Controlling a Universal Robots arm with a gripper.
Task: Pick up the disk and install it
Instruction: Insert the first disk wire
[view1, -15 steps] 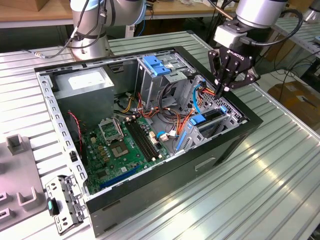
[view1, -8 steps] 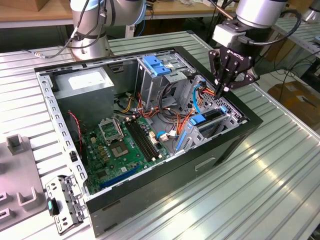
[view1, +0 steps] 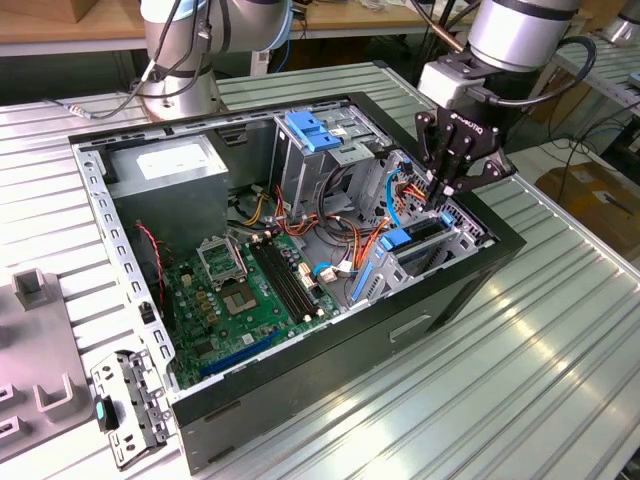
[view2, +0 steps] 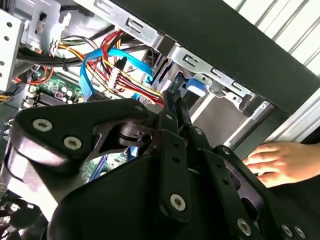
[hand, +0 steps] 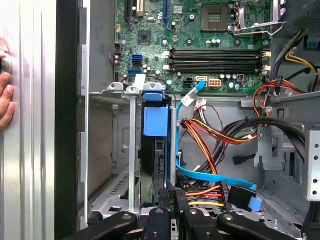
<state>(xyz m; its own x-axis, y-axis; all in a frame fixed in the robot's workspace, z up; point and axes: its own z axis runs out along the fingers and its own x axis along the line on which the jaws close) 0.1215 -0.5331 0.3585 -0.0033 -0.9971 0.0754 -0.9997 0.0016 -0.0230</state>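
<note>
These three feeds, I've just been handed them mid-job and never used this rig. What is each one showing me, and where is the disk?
The exterior view looks from off the arm at an open computer case lying on a ribbed metal table. One robot arm reaches into it, its black gripper down at the drive cage by the case's wall at the exterior view's right.

Both wrist views ride on the arm. The first wrist view looks along the fingers into that cage: the disk, dark with a blue rail, stands in its slot, and the fingers appear closed on its near end. The green motherboard lies beyond.

The second wrist view shows the gripper body close up, and a person's hand resting outside the case.
</note>
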